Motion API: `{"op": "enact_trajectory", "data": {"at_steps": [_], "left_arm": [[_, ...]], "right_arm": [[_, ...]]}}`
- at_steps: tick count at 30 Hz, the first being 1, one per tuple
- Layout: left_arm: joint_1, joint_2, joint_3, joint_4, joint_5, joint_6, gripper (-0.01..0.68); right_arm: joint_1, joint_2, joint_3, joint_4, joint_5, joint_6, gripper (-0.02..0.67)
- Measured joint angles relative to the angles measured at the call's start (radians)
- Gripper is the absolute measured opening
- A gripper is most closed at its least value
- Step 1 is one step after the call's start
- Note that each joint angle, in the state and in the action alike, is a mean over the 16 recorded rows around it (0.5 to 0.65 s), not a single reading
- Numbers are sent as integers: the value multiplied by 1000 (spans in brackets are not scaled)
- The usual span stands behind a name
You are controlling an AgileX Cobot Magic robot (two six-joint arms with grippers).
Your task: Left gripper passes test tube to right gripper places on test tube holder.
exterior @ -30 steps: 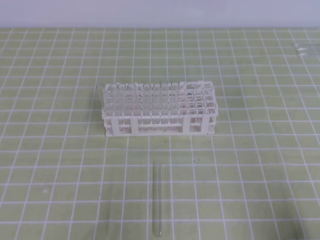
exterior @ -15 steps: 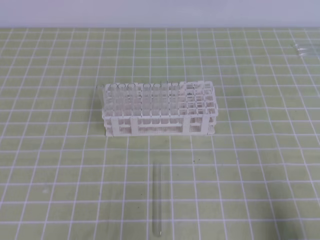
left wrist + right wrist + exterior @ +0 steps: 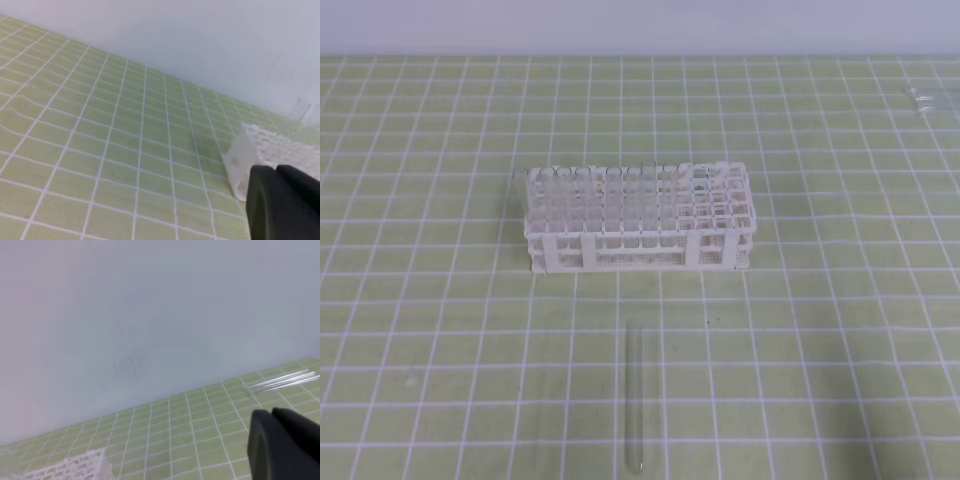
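Observation:
A clear glass test tube (image 3: 635,398) lies flat on the green grid mat, pointing front to back, just in front of the test tube holder (image 3: 638,217). This white lattice rack stands mid-mat, with several tubes upright in its left part. Neither gripper appears in the high view. In the left wrist view, the left gripper (image 3: 274,172) shows as two black jaws pressed together at the lower right, nothing between them, with the holder (image 3: 280,147) just beyond. The right gripper (image 3: 271,414) looks the same, jaws together and empty, with a corner of the holder (image 3: 70,467) at the lower left.
Spare glass tubes (image 3: 930,98) lie at the far right back corner of the mat, also seen as spare tubes (image 3: 285,380) in the right wrist view. A pale wall rises behind the mat's back edge.

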State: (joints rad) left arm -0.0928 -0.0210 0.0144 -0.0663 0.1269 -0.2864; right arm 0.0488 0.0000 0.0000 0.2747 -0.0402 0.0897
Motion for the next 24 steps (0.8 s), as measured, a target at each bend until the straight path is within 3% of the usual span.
{"op": "enact_trajectory", "data": {"at_steps": [6, 12, 24], "left_arm": [[0, 12, -2, -15, -12, -36, 0], [0, 100, -59, -36, 20, -41, 0], [0, 495, -388, -56, 283, 69, 0]], "right_arm": [[0, 9, -35, 50, 54, 0, -2], [0, 92, -166, 75, 231, -22, -2], [0, 448, -571, 14, 691, -80, -2]]}}
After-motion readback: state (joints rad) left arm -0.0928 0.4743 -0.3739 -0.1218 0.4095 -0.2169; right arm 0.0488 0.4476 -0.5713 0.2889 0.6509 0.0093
